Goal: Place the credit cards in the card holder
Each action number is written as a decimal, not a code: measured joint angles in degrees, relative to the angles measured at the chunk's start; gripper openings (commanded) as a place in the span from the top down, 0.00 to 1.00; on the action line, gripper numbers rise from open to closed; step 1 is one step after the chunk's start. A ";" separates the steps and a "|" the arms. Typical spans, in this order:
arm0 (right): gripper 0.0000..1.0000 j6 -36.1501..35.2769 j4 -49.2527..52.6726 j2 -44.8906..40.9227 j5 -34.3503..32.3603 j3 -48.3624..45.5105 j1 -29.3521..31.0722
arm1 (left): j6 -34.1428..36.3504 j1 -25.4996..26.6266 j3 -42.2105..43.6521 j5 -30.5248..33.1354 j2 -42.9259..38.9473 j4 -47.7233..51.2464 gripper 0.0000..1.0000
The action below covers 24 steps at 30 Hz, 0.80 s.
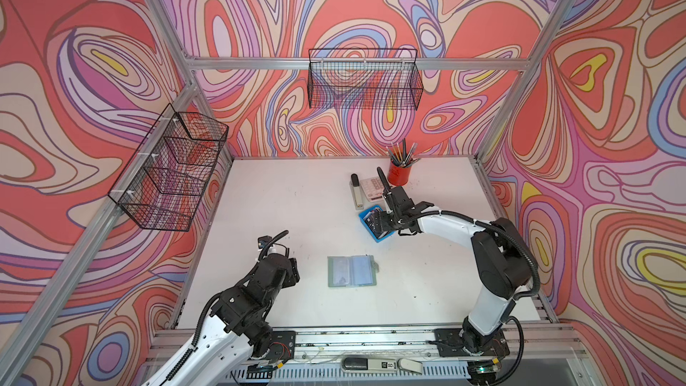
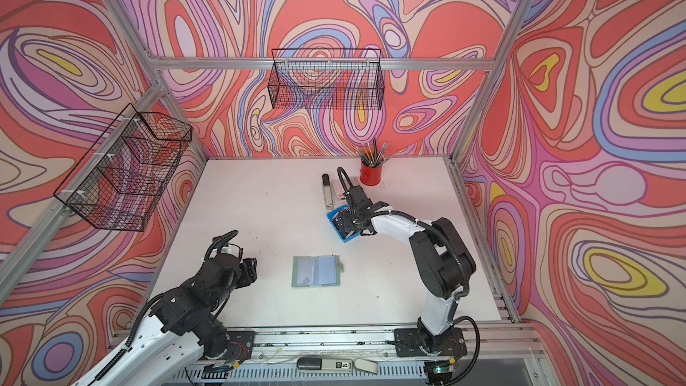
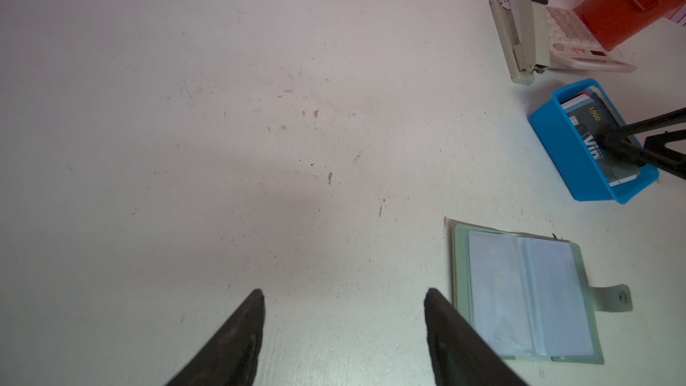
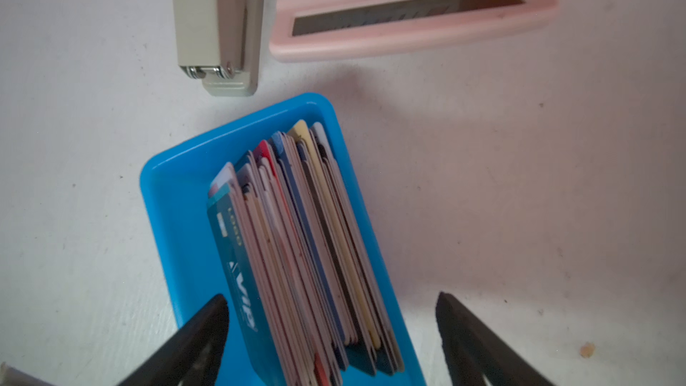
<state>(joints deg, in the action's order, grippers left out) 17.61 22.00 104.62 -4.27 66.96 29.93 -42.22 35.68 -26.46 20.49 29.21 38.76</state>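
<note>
The card holder (image 1: 352, 271) is laid open and flat on the table (image 1: 289, 202), with its clear sleeves facing up. No card is made out in the two sleeves shown in the left wrist view; any leaves beneath are hidden.

The credit cards (image 4: 297, 254) are stood on edge as one packed stack in the blue tray (image 4: 174, 217), which is set beyond the card holder and off to its right, well apart from it. The dark "Vip" card is placed at one outer face of the stack. A stapler (image 4: 219, 24) and a calculator (image 4: 408, 27) are located farther beyond the card holder than the tray.

The right pincer (image 4: 332, 297) is released, its jaws spread wide astride the stack; nothing is grasped. Contact with a card cannot be confirmed. The left pincer (image 3: 343, 290) is likewise released and empty, held just left of the card holder.

The task is judged to be at its outset: no card is seen transferred. Extraction of a single card, carriage to the card holder and insertion into a sleeve are all left to be done.
</note>
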 measured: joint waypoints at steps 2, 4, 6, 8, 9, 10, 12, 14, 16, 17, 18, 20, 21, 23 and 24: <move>0.10 -0.13 0.59 1.20 -0.37 0.74 0.00 | 0.00 0.00 0.00 0.00 0.70 0.28 0.32; 0.10 -0.26 0.85 1.60 -0.79 1.09 0.04 | 0.00 0.00 0.00 0.00 1.73 0.48 0.33; 0.11 -0.46 1.01 1.68 -1.38 1.40 0.04 | 0.00 0.00 0.00 -0.02 2.82 0.66 0.33; 0.12 -0.55 0.98 1.70 -2.01 1.40 0.04 | 0.00 0.00 0.00 -0.04 3.37 0.72 0.33; 0.13 -0.63 0.94 1.73 -2.25 1.40 0.04 | 0.00 0.00 0.00 -0.04 3.52 0.74 0.33; 0.14 -0.63 0.81 1.81 -2.40 1.42 0.04 | 0.00 0.00 0.00 -0.04 3.54 0.74 0.33; 0.20 -0.74 0.48 2.19 -2.69 1.70 0.04 | 0.00 0.00 0.00 -0.04 3.50 0.79 0.33; 0.28 -0.81 0.13 2.51 -3.13 1.88 0.04 | 0.00 0.00 0.00 -0.04 3.43 0.81 0.33; 0.35 -0.66 0.09 2.69 -4.00 1.90 0.04 | 0.00 0.00 0.00 -0.04 3.15 0.85 0.33; 0.38 -0.50 0.13 2.69 -4.46 1.90 0.02 | 0.00 0.00 0.00 -0.04 2.99 0.85 0.33; 0.40 -0.31 0.13 2.64 -5.01 1.90 0.02 | 0.00 0.00 0.00 -0.04 2.89 0.85 0.33; 0.40 0.35 0.07 2.54 -5.70 1.75 0.04 | 0.00 0.00 0.00 -0.04 2.78 0.85 0.33; 0.40 0.68 -0.11 2.32 -5.97 1.44 0.04 | 0.00 0.00 0.00 -0.04 2.73 0.85 0.33; 0.41 1.18 -0.07 1.55 -6.51 0.59 0.04 | 0.00 0.00 0.00 -0.04 2.73 0.87 0.33; 0.42 1.36 0.11 1.07 -6.82 0.13 0.04 | 0.00 0.00 0.00 -0.04 2.71 0.87 0.33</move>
<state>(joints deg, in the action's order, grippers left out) 18.96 22.11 105.69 -11.09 67.09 29.98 -42.22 35.68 -26.46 20.45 31.92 39.64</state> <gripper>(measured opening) 0.594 0.671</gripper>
